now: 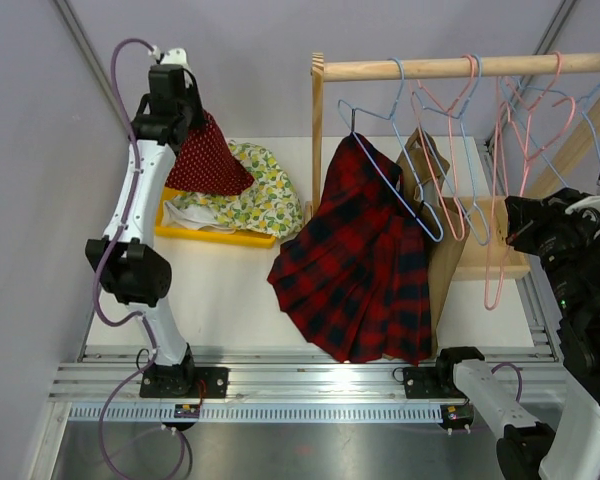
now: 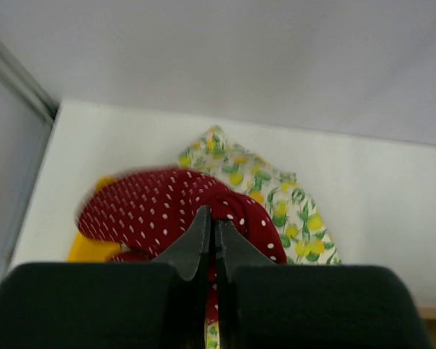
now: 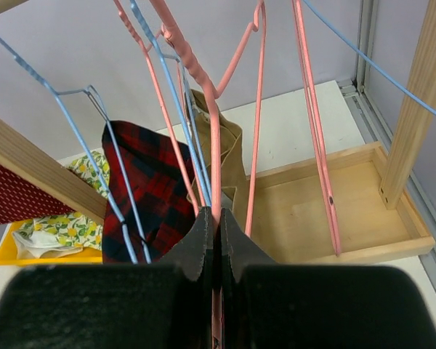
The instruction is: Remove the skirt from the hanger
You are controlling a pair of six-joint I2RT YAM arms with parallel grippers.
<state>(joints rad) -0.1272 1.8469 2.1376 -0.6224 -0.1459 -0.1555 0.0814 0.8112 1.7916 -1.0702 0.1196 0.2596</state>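
The skirt [image 1: 355, 260], red and dark tartan, hangs by one corner from the pale-blue wire hanger [image 1: 392, 172] on the wooden rail, with its hem draped onto the table. It also shows in the right wrist view [image 3: 149, 193] with the hanger's wires [image 3: 76, 134] across it. My right gripper [image 1: 512, 232] is right of the skirt and shut on a pink hanger's wire [image 3: 216, 131]. My left gripper [image 1: 193, 115] is far left, shut on the red white-dotted garment [image 2: 152, 207] and holding it above the yellow tray.
The wooden rail [image 1: 460, 67] carries several more pink and pale-blue hangers. A tan cloth [image 1: 438, 245] hangs just right of the skirt. A yellow tray [image 1: 180, 228] holds a lemon-print garment [image 1: 260, 190]. The rack's wooden base [image 3: 349, 211] lies at the right.
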